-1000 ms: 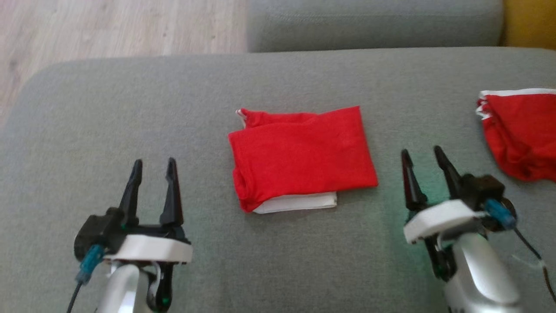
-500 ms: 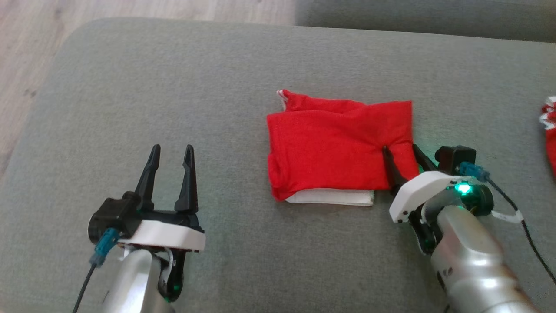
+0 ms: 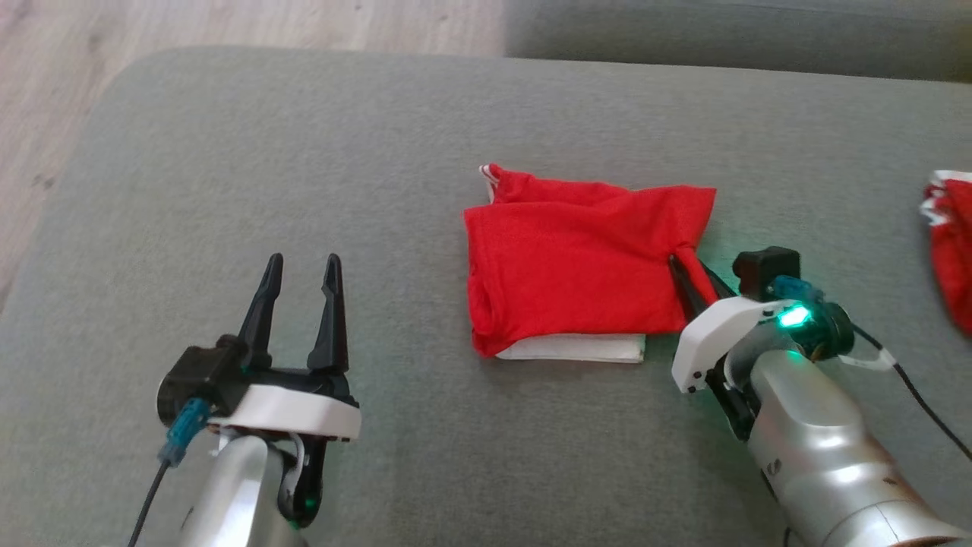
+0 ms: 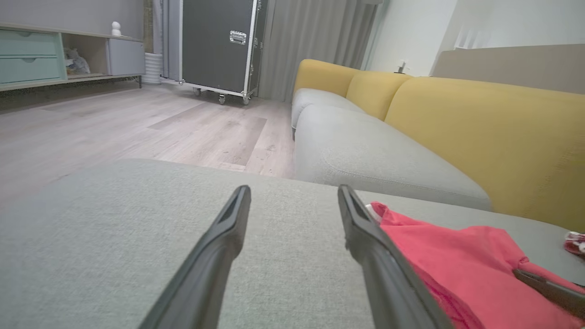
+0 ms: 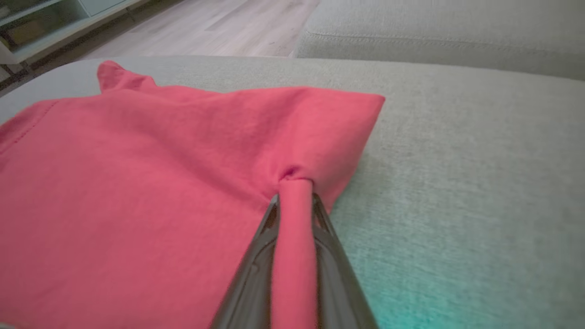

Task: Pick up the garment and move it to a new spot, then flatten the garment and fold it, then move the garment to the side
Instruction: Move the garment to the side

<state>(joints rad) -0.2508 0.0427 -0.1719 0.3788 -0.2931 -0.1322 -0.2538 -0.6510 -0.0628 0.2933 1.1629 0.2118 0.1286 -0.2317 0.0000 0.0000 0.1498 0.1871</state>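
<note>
Garment (image 3: 569, 273) edge pinched tight in right gripper (image 3: 687, 264); another red cloth (image 3: 949, 243) well to its right; left gripper (image 3: 304, 262) gapes empty.

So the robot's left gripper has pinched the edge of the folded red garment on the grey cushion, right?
No, the right gripper has pinched the edge of the folded red garment on the grey cushion; the right wrist view shows cloth between its fingers.

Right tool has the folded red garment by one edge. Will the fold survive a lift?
Probably not: the garment looks floppy, bunched into a roll in the right tool. Thin cloth, so likely light. Its white layer pokes out loose, so layers may slide apart.
</note>
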